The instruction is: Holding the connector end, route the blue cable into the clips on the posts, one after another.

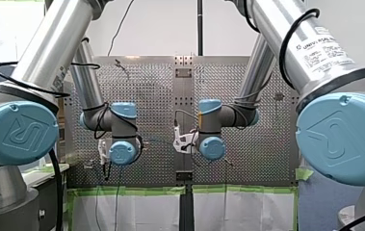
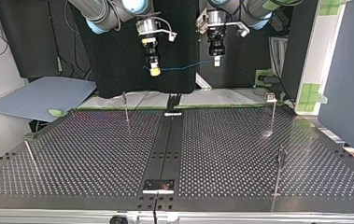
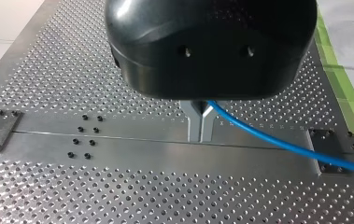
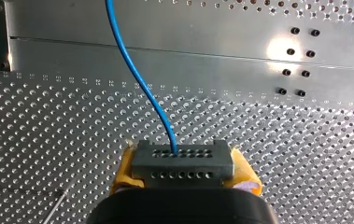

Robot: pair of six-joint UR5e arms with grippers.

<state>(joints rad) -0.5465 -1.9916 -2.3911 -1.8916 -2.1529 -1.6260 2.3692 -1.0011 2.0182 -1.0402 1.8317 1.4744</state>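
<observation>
- Cable check: the blue cable [image 2: 184, 66] is hanging in a short span between the two grippers, high above the table [image 2: 95, 154].
- Its connector [image 4: 182, 163] is sitting clamped between my right gripper's [image 2: 154, 70] yellow pads [image 4: 123, 169], with the cable running out ahead.
- My left gripper [image 3: 201, 125] is pinching the cable in its narrow metal fingers.
- The posts [image 2: 126, 106] are standing well below both grippers, and none is carrying cable, so I'm guessing routing hasn't started.
- Next up, I reckon: lowering the span onto the first clip while keeping it tight.
</observation>
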